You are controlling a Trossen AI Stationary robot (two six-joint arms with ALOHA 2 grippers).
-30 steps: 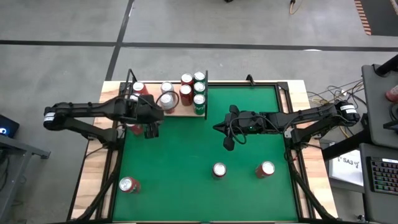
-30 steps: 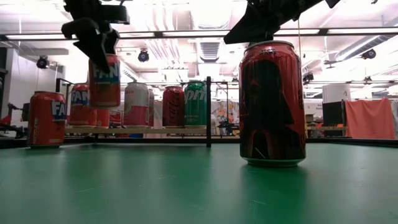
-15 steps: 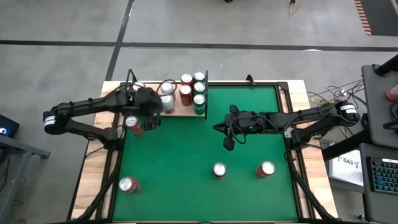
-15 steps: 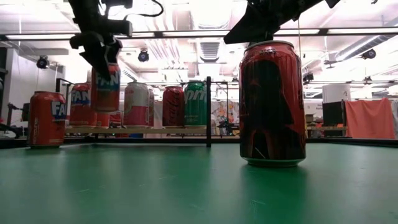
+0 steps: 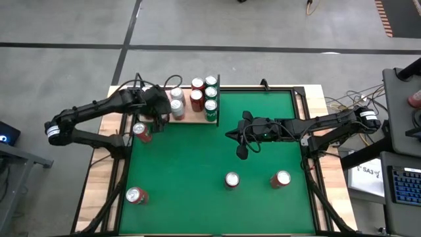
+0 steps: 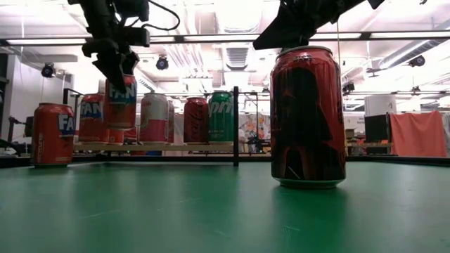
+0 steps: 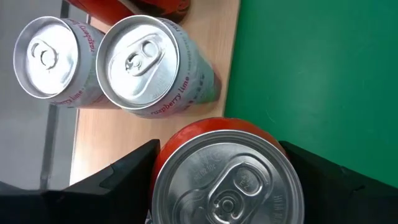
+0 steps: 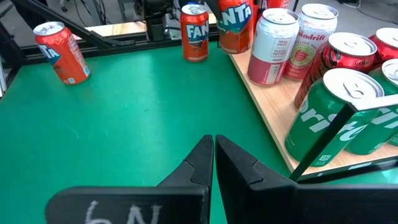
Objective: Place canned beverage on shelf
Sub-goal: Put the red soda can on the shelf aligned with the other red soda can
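Gripping an orange Fanta can (image 6: 121,102) between the fingers of the left end effector (image 5: 159,113), and holding it upright, raised clear of the shelf (image 5: 187,119), over the shelf's edge beside the green felt. Crowding the pale wood panel behind it: two silver cans (image 7: 140,65), red cans (image 5: 197,92) and green Sprite cans (image 5: 210,108), all standing. Resting with fingers pressed together, gripping nothing, the right end effector (image 8: 213,152) hanging above the middle of the table (image 5: 217,155). Standing apart on the felt: another orange can (image 5: 140,131) just beside the shelf, one (image 5: 137,195) at the near left corner, a dark red can (image 6: 308,116) and a red-rimmed can (image 5: 281,178). Surrounding the table: grey floor, bright ceiling strip lights, an orange cloth (image 6: 418,133) hanging in the room behind.
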